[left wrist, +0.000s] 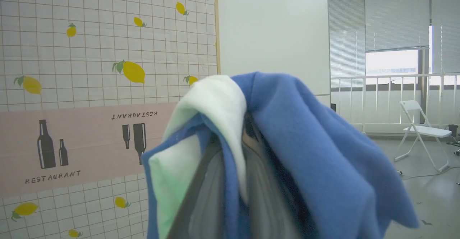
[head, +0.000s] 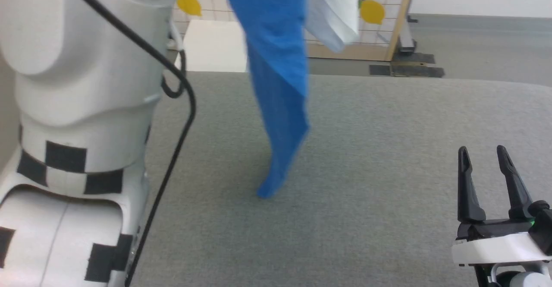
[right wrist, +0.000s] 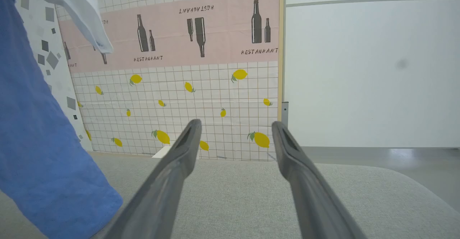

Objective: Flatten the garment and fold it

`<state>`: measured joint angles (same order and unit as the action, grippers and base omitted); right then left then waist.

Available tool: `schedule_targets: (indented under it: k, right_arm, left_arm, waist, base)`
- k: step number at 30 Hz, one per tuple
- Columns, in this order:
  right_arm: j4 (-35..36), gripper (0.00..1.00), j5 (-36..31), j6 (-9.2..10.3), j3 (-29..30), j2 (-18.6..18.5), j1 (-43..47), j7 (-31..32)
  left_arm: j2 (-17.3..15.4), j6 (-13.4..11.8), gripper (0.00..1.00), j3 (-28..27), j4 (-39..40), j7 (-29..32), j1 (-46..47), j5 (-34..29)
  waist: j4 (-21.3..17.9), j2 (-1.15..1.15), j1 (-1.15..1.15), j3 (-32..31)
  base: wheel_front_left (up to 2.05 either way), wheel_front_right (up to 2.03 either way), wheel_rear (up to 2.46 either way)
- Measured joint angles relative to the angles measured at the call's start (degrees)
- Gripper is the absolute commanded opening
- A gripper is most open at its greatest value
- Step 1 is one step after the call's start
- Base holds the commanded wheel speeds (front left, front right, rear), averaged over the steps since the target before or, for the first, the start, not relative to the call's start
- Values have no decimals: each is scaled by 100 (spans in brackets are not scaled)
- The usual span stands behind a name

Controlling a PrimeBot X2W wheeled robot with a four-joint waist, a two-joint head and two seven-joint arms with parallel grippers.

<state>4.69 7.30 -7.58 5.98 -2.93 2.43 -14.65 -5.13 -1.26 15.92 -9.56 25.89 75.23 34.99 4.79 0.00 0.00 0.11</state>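
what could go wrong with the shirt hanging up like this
1. The garment is bunched in the shut left gripper, white and blue layers together, so it may come down twisted rather than flat.
2. Its blue sleeve end hangs free above the grey table; moving sideways while lowering could drag it and fold it under.
3. The right gripper is open and empty, so one grip carries everything; a slip would drop it in a heap.

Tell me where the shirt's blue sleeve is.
Head view: the shirt's blue sleeve hangs at centre over the grey table, left of the open right end effector.
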Motion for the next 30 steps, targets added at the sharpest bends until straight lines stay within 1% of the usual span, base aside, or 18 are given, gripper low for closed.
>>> schedule_targets:
  k: [2,5,10,13,16,18,21,24,25,26,27,28,30]
  right_arm:
    - [0,100,0,0,36,0,3,0]
    - [19,100,0,0,109,0,6,0]
    - [71,100,0,0,118,-1,4,0]
    - [83,100,0,0,38,1,-18,0]
    - [79,100,-8,0,-34,0,-104,-1]
    - [76,100,-12,0,-74,-2,-176,-1]
    - [54,100,-27,0,-182,-3,-263,-1]
    - [45,100,-33,0,-244,2,-330,-1]
    - [44,100,-44,0,-243,1,-364,-1]
    - [43,100,-62,0,-238,-1,-381,-1]
    - [37,100,-73,0,-240,-1,-388,0]
    - [30,100,-73,0,-248,0,-391,-1]
    - [9,100,-73,0,-245,0,-396,0]
  left_arm:
    - [66,-43,0,79,49,9,-57,149]
    - [144,-172,0,253,189,16,-418,347]
    - [196,-549,0,573,289,-241,-1627,682]
    - [201,-633,0,876,178,-520,-2427,619]
    - [189,-645,0,1103,-222,-771,-3253,547]
    - [193,-699,0,1104,-601,-909,-3765,669]
    - [32,-656,0,1354,-1215,-1173,-4106,386]
    - [-4,-631,0,1454,-1717,-1296,-4180,285]
    - [4,-592,10,1489,-1855,-1323,-4181,282]
    - [24,-552,28,1518,-1963,-1347,-4180,289]
    - [41,-516,85,1548,-2039,-1402,-4179,292]
    - [63,-477,100,1572,-2104,-1477,-4170,292]
    - [116,-427,100,1590,-2159,-1655,-4151,309]
  waist:
    - [-104,0,0,1]
    - [-251,0,0,25]
    - [-437,0,0,182]
    - [-529,0,0,324]
    - [-638,0,0,490]
    - [-704,0,0,607]
    - [-793,0,0,780]
    - [-866,0,0,940]
    - [-887,0,0,1001]
    - [-904,0,0,1062]
    - [-915,0,0,1119]
    - [-921,0,0,1171]
    - [-913,0,0,1247]
  base:
    - [0,0,0]
    - [0,0,0]
    - [0,0,0]
    - [0,0,0]
    - [0,0,0]
    - [0,0,0]
    - [0,0,0]
    - [0,0,0]
    - [0,0,0]
    - [0,0,0]
    - [0,0,0]
    - [0,0,0]
    - [0,0,0]
